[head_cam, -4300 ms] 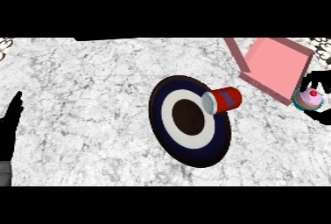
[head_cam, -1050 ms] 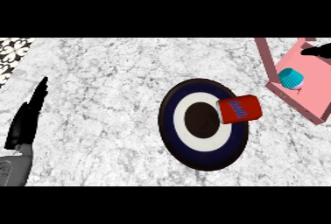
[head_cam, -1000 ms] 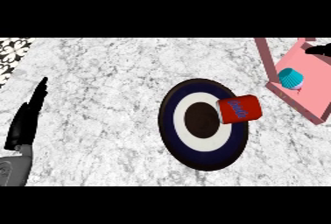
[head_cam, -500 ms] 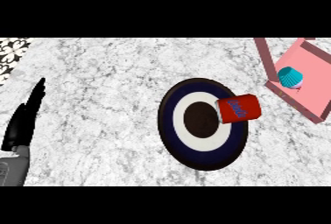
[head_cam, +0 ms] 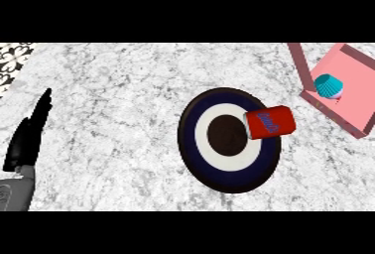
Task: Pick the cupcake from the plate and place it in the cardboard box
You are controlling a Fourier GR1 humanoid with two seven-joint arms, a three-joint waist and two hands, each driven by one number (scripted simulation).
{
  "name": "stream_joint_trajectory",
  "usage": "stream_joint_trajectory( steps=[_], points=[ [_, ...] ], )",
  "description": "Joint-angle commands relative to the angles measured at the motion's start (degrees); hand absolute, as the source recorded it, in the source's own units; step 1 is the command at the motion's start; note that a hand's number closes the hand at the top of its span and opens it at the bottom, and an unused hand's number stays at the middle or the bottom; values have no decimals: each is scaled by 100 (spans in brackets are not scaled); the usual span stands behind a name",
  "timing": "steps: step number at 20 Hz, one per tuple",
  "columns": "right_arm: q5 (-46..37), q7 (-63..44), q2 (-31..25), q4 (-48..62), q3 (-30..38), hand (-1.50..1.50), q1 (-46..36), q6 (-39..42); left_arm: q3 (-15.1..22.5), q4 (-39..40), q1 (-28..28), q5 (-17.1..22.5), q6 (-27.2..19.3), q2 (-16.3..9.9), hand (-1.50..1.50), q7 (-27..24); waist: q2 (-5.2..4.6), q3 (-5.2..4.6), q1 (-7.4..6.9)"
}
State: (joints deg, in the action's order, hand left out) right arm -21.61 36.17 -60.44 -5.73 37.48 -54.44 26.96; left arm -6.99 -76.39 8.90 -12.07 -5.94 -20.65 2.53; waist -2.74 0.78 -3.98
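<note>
A cupcake point(head_cam: 330, 86) in a teal wrapper lies tipped on its side inside the pink box point(head_cam: 349, 106) at the upper right of the head view. No hand touches it. The round plate point(head_cam: 194, 145), dark blue with a white ring and a dark centre, lies mid-counter. A red can point(head_cam: 269, 122) lies on its side across the plate's right rim. My left hand point(head_cam: 29, 135) rests at the left edge, fingers straight and pointing up, holding nothing. My right hand does not show.
The counter top point(head_cam: 117, 79) is grey-white marble. A patch of patterned tile point(head_cam: 16, 59) shows at the upper left corner. The box reaches past the view's right edge.
My right hand, which held the cupcake by the box, has let it go and left the view. The cupcake now lies in the box. The left hand stays put.
</note>
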Motion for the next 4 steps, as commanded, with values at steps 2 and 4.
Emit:
stream_joint_trajectory(
  steps=[2,4],
  points=[
    [-61,213,-262,-59,-63,-150,319,474,38,-19,65,-37,-38,49,0,56,-14,12,-4],
    [-149,288,-520,-123,-158,-150,506,765,-53,-3,50,10,-3,-36,0,62,16,11,68]
  ],
)
